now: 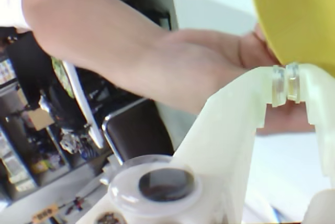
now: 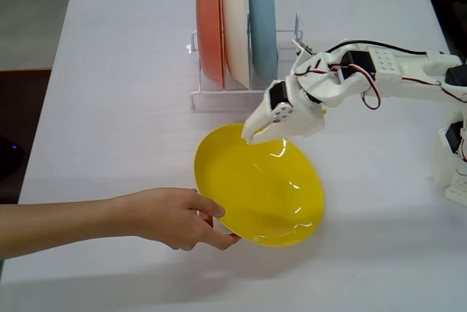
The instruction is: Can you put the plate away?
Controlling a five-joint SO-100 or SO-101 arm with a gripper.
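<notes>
A person's hand [image 2: 179,219] holds the bright yellow plate [image 2: 263,192] by its near-left rim, a little above the table. My gripper [image 2: 250,135] sits at the plate's far-left rim, in front of the rack. In the wrist view the plate [image 1: 296,14] fills the top right corner. Its edge runs down into the narrow slit between my white fingertips, where the gripper [image 1: 287,82] is closed on the rim. The hand [image 1: 220,62] and forearm lie just behind it.
A white wire dish rack [image 2: 219,97] stands at the back with an orange plate [image 2: 209,24], a cream plate [image 2: 235,20] and a light blue plate [image 2: 263,20] upright in it. To the right of these, the rack's wires [image 2: 297,31] hold nothing. The white table [image 2: 117,93] reaches left and front.
</notes>
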